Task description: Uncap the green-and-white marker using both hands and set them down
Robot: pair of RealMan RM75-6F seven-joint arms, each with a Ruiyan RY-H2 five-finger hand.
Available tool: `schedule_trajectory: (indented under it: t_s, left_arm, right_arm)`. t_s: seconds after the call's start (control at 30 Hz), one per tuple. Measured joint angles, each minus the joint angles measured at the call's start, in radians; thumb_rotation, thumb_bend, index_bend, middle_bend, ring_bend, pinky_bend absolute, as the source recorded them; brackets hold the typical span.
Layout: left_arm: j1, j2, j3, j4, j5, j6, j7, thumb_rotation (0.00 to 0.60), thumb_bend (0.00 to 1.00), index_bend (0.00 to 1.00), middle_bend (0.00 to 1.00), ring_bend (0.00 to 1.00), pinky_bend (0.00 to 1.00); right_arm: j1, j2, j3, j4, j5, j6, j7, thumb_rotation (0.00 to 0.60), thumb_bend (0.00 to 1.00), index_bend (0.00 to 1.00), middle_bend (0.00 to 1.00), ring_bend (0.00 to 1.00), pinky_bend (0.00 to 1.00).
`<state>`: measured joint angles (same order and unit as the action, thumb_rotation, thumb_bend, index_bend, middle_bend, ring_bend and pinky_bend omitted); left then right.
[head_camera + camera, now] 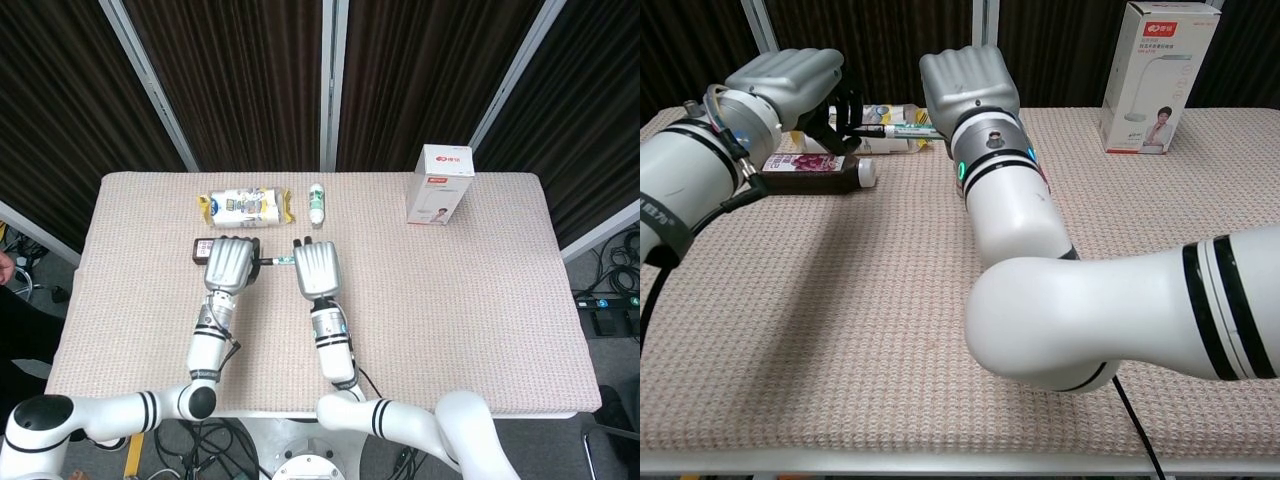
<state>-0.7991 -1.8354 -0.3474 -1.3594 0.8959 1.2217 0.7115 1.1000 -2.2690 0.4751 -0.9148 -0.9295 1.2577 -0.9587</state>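
The green-and-white marker (277, 261) lies level between my two hands above the table, and only a short stretch of it (902, 129) shows. My left hand (228, 263) grips its dark end with curled fingers (845, 108). My right hand (316, 268) holds the green-and-white end inside its closed fist (962, 85). The two hands are close together, side by side. Whether the cap has come off cannot be seen.
A dark bottle with a purple label (815, 172) lies on the table under my left hand. Behind it lie a white-and-yellow packet (243, 207) and a small white-and-green bottle (316, 203). A white box (440, 185) stands at the back right.
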Motion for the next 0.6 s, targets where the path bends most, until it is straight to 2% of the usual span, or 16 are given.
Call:
schedule_trajectory:
  t_s: [0.37,0.6]
  left_arm:
    - [0.020,0.022,0.013,-0.022,-0.014,0.019,0.002,0.600,0.38,0.60,0.59,0.58,0.55]
    - [0.054,0.042,0.024,-0.042,-0.016,0.028,-0.045,0.600,0.38,0.61,0.60,0.58,0.55]
  right_arm:
    - [-0.027,0.006,-0.012,-0.004,-0.016,0.012,-0.006,0.600,0.31,0.71,0.71,0.72,0.86]
    - [-0.087,0.039,-0.044,-0.062,-0.037,0.040,-0.002,0.600,0.31,0.71,0.71,0.72,0.86]
